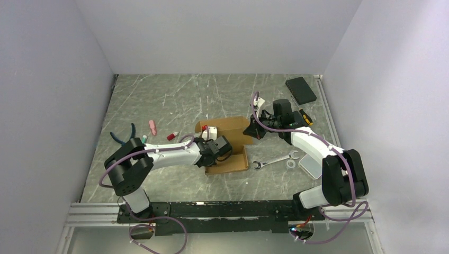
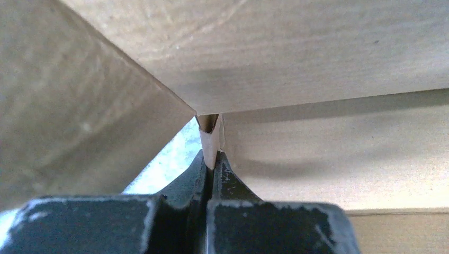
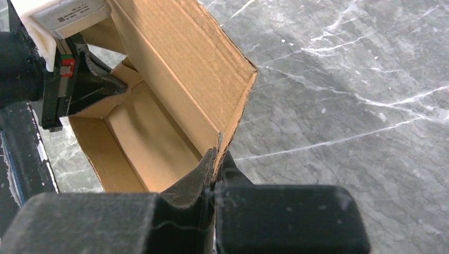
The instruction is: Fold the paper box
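Note:
The paper box point(image 1: 229, 127) is brown cardboard, half formed, with its walls raised and its top open in the middle of the table. My left gripper point(image 1: 216, 150) reaches into it from the left. In the left wrist view that gripper point(image 2: 212, 159) is shut on a thin cardboard flap edge where the panels point(image 2: 317, 53) meet. My right gripper point(image 1: 254, 130) holds the box's right side. In the right wrist view it point(image 3: 216, 159) is shut on the corner edge of a raised wall point(image 3: 174, 69), with the left gripper's fingers point(image 3: 100, 83) inside the box.
A wrench point(image 1: 274, 160), a small ring point(image 1: 290, 164) and a clear plastic case point(image 1: 311, 165) lie right of the box. A black pad point(image 1: 301, 90) sits at the back right. Teal-handled pliers point(image 1: 124, 137), a pink piece point(image 1: 152, 127) and a red piece point(image 1: 172, 136) lie to the left.

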`<state>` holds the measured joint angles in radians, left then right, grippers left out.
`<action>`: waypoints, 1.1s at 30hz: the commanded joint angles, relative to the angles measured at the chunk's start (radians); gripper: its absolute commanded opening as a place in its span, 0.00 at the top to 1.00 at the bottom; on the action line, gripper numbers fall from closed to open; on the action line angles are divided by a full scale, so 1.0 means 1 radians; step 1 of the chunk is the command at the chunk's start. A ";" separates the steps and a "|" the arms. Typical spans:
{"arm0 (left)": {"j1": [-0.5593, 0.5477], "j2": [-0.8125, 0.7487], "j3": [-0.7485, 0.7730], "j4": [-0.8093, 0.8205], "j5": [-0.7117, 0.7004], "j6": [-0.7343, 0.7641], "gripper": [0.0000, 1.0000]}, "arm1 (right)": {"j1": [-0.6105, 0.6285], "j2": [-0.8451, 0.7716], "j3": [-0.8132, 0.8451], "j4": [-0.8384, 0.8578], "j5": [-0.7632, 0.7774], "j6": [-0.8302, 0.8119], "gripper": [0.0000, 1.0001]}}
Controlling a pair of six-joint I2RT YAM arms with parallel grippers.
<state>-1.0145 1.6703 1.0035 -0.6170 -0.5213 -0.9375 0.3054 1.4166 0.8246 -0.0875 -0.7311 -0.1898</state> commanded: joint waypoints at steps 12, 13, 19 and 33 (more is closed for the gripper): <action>-0.035 -0.019 0.059 -0.021 -0.073 0.046 0.66 | 0.008 -0.018 0.036 0.030 -0.025 0.000 1.00; -0.035 -0.037 0.050 -0.009 -0.069 0.047 0.65 | 0.008 -0.017 0.036 0.029 -0.025 0.000 1.00; -0.035 -0.113 0.018 0.029 -0.038 0.051 0.58 | 0.009 -0.016 0.035 0.030 -0.025 0.000 1.00; -0.035 -0.080 -0.022 0.007 0.024 -0.005 0.46 | 0.009 -0.018 0.036 0.029 -0.025 0.000 1.00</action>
<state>-1.0435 1.5570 0.9924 -0.5865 -0.5190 -0.8875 0.3092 1.4166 0.8253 -0.0868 -0.7345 -0.1898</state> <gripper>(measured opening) 0.521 0.019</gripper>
